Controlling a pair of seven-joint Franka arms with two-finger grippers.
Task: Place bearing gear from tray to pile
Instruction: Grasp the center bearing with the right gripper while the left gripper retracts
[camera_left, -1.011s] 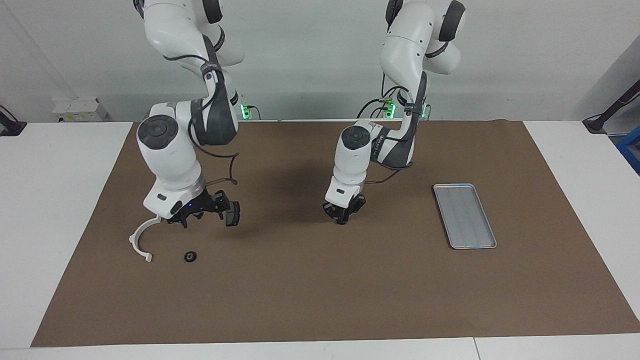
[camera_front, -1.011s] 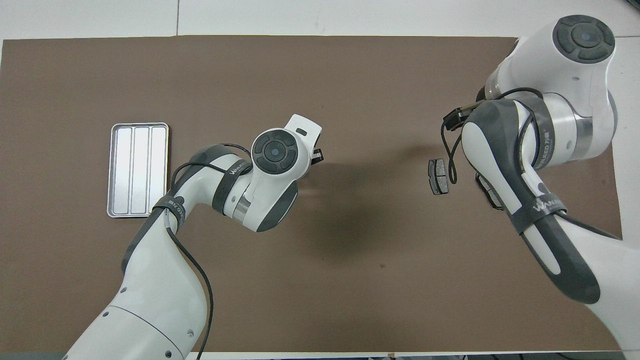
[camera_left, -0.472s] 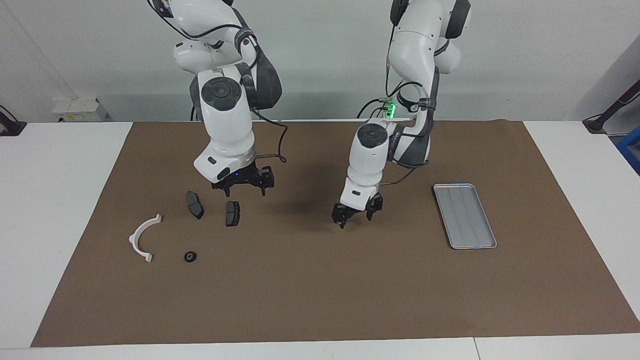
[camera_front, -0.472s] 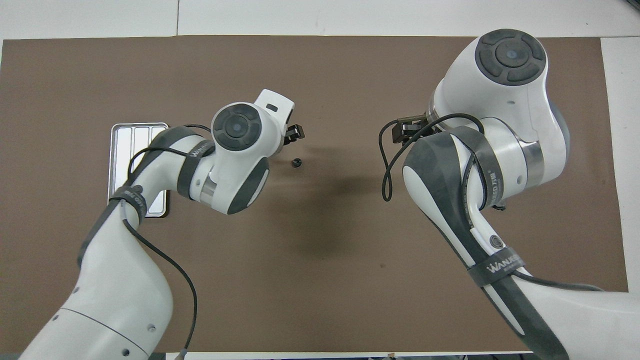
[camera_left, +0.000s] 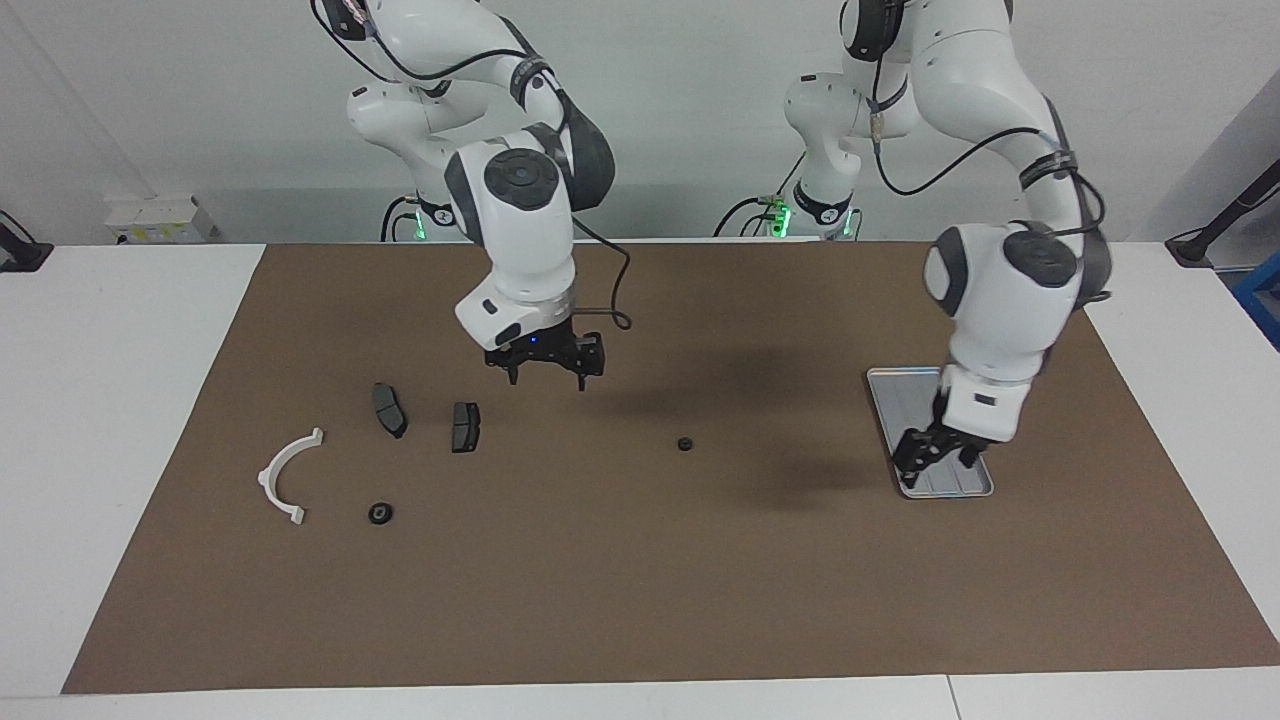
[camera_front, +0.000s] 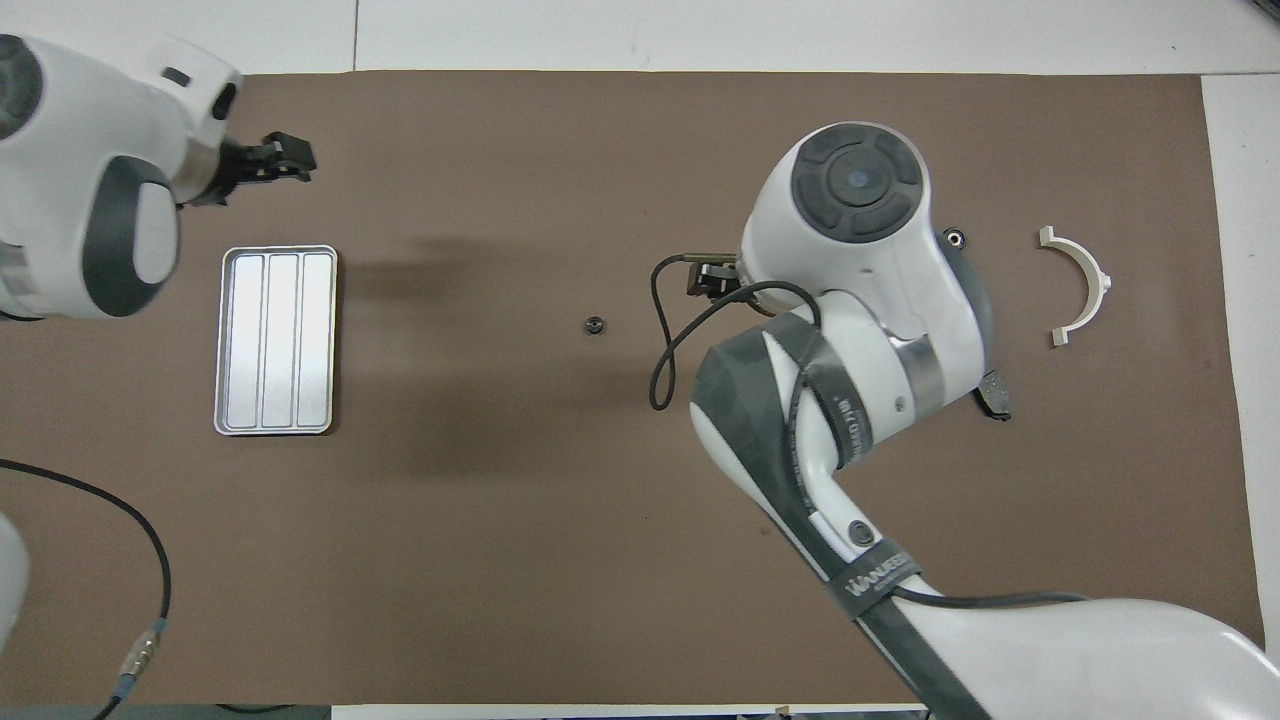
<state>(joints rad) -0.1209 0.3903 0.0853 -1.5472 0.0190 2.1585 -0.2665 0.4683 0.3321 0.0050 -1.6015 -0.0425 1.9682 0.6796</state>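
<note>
the small black round bearing gear (camera_left: 685, 443) lies on the worktop between the flat ribbed silver metal tray (camera_left: 925, 400) and the pile (camera_left: 465, 427), toward the left arm's end from my right fingers (camera_left: 582, 368), which are spread wide and nearer it than my left fingers (camera_left: 912, 462), which are spread wide too.

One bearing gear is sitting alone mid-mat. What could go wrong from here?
The bearing gear lies apart from the pile, where a second gear sits by the white bracket; small and round, it may slip or roll when gripped.
The right gripper hangs over the mat near the brake pads; a low pass could knock them.
The left gripper is well above the tray; if lowered, it might clip the rim.
</note>
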